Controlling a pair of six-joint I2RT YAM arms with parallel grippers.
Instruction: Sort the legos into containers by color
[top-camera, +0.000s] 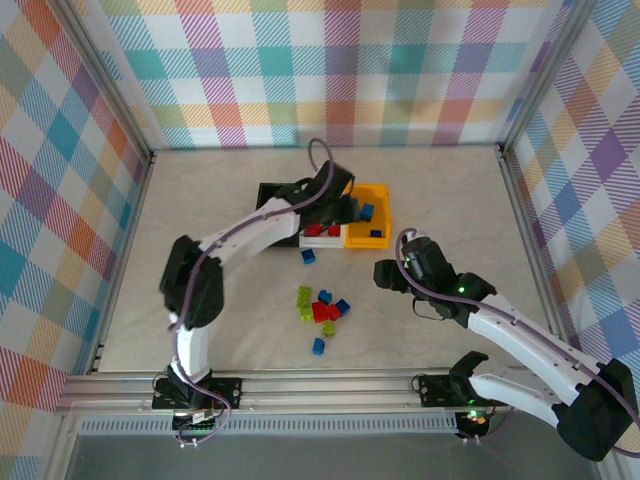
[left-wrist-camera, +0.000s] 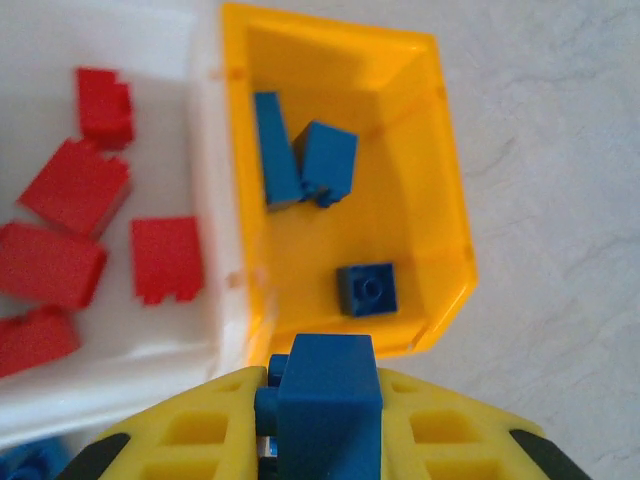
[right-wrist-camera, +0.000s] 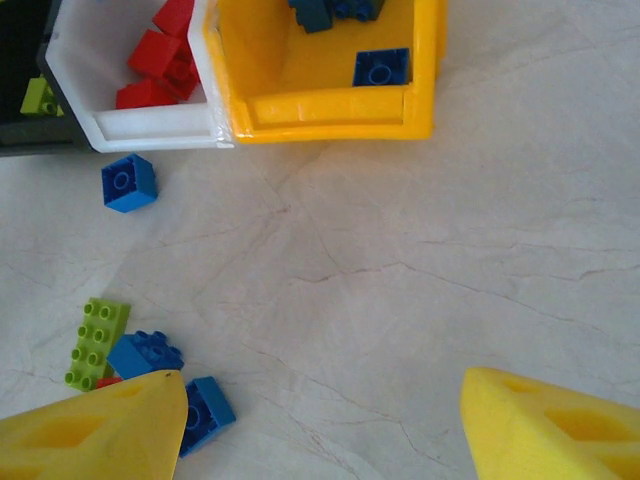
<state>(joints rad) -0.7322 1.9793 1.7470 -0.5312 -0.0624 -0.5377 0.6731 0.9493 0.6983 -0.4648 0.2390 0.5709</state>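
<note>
Left wrist view: left gripper (left-wrist-camera: 325, 445) is clamped tight on one blue brick (left-wrist-camera: 328, 385). The brick stands upright btwn the yellow fingers and sticks out past the tips. Orange-yellow bin (left-wrist-camera: 425, 190) sits straight ahead of and below the held brick, its near rim just beyond the tips. Inside are 3 more blue ones: a flat one (left-wrist-camera: 367, 288) nearest the gripper, and a pair (left-wrist-camera: 328, 160) leaning together further ahead. White bin (left-wrist-camera: 160, 130) touches the orange-yellow bin, ahead-left of the gripper, w/ red bricks (left-wrist-camera: 75, 190) scattered in it.

Right wrist view: right gripper (right-wrist-camera: 320, 420) is spread wide w/ nothing btwn the fingers, just bare table (right-wrist-camera: 400, 250) under the gap. The bins are well ahead of it: orange-yellow straight ahead, white ahead-left, black bin (right-wrist-camera: 20, 100) furthest left w/ a lime brick (right-wrist-camera: 38, 97) inside. A loose blue brick (right-wrist-camera: 128, 183) lies on the table ahead-left, just short of the white bin. Beside the left fingertip are a long lime piece (right-wrist-camera: 97, 340) and two blue pieces (right-wrist-camera: 150, 352), none of them inside the gap.

Top view: the unsorted pile (top-camera: 320, 308) lies near the right gripper, off its left finger.
</note>
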